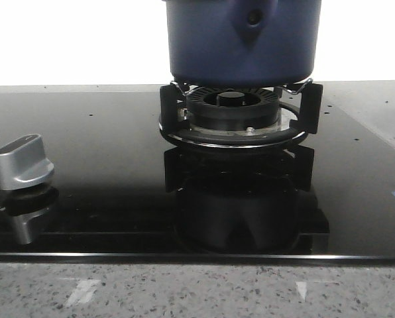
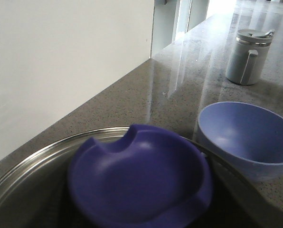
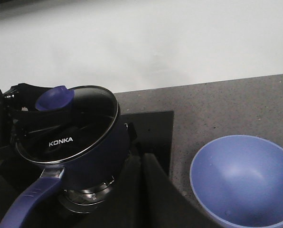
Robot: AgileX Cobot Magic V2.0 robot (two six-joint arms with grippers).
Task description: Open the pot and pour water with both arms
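Note:
The dark navy pot (image 1: 242, 41) stands on the gas burner (image 1: 232, 109), its long blue handle (image 3: 31, 195) pointing toward the front. A glass lid (image 3: 70, 126) with a steel rim lies on the pot. The lid's blue knob (image 2: 139, 178) fills the left wrist view, blurred and very close. My left gripper (image 3: 25, 102) shows as black parts right beside that knob; its fingers are not clear. My right gripper (image 3: 142, 190) is shut and empty, low between the pot and the light blue bowl (image 3: 243, 183).
The black glass hob (image 1: 105, 165) carries a silver control knob (image 1: 22, 164) at the front left. A grey lidded jug (image 2: 248, 57) stands farther along the speckled counter (image 2: 179, 90), past the bowl (image 2: 248, 135). A white wall runs behind.

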